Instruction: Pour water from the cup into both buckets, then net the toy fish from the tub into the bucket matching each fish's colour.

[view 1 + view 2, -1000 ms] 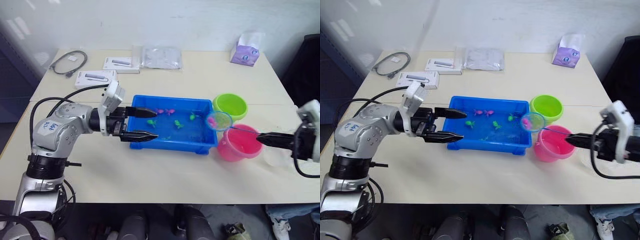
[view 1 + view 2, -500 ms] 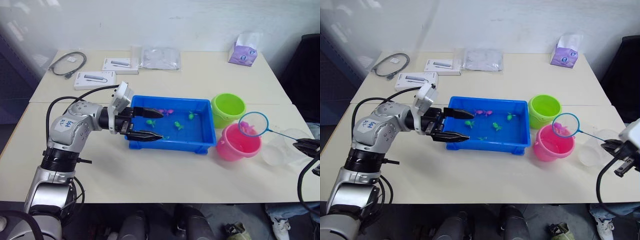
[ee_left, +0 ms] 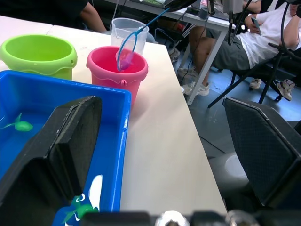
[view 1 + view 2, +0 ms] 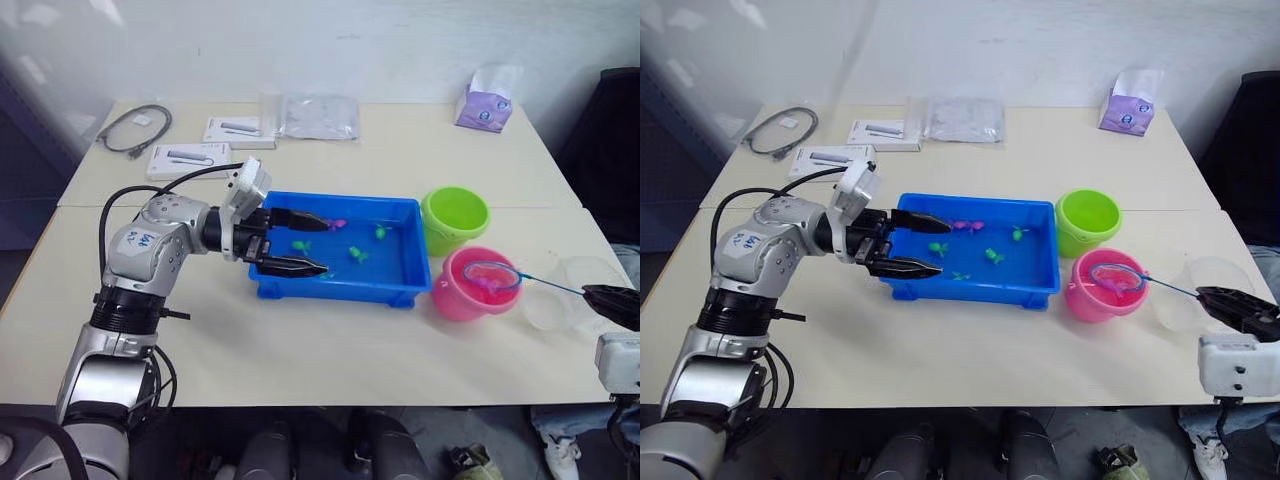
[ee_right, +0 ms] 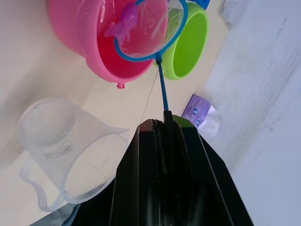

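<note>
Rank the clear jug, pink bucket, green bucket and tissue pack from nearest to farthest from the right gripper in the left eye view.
1. Clear jug, right beside the right gripper.
2. Pink bucket, to its left.
3. Green bucket, behind the pink one.
4. Tissue pack, at the far edge.

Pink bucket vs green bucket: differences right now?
The pink bucket has the net over its mouth, a pink fish in the mesh; the green bucket has nothing over it. Pink stands nearer the robot, beside the cup; green sits farther back. Both are upright, alike in size, beside the tub.
</note>
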You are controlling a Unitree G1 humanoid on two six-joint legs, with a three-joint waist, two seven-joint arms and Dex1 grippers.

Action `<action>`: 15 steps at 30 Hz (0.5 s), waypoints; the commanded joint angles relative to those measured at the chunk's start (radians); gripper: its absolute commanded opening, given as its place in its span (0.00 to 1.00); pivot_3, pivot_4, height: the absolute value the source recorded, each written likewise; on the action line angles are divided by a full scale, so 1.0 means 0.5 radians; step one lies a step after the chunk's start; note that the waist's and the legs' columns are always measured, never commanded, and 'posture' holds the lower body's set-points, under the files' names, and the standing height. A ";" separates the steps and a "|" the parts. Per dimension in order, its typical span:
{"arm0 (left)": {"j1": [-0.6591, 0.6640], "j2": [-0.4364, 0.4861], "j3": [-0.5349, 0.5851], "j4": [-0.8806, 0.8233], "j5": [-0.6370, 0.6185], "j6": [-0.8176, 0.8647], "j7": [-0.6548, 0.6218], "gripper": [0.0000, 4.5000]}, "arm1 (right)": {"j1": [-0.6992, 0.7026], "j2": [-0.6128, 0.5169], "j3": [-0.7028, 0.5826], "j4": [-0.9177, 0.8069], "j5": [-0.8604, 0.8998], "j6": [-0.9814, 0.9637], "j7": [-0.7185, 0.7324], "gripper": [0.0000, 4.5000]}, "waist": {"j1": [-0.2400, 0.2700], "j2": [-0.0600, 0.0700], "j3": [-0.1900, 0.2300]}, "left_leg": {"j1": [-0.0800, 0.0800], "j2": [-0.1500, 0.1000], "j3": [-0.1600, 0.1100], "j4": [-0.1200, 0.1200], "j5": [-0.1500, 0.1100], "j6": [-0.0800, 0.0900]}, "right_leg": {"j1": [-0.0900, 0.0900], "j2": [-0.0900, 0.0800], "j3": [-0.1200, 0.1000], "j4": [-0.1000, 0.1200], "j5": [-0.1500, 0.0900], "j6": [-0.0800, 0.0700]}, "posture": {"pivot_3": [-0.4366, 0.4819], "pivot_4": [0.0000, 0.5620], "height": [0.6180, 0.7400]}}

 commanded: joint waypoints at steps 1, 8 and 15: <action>-0.037 -0.001 0.011 -0.016 0.020 -0.040 -0.021 0.98 | -0.050 0.010 -0.043 0.041 -0.014 -0.097 -0.057 0.00 | 0.000 0.000 0.000 | 0.000 0.000 0.000 0.000 0.000 0.000 | 0.000 0.000 0.001 0.000 0.000 0.000 | 0.48 0.27 1.00; -0.010 0.026 0.038 -0.045 0.032 -0.027 0.005 0.98 | -0.180 -0.007 0.039 0.129 0.208 0.087 -0.017 0.00 | 0.001 0.000 0.000 | 0.004 0.001 0.003 0.000 0.000 0.000 | 0.001 0.000 0.004 0.001 0.000 0.000 | 0.48 0.27 1.00; 0.130 0.116 0.112 -0.058 0.104 -0.019 0.161 0.98 | -0.828 -0.161 0.566 -0.140 1.231 1.915 -0.033 0.00 | -0.028 0.001 0.000 | 0.013 0.002 0.007 -0.001 0.000 0.001 | 0.004 -0.012 0.010 0.003 0.000 -0.002 | 0.48 0.27 1.00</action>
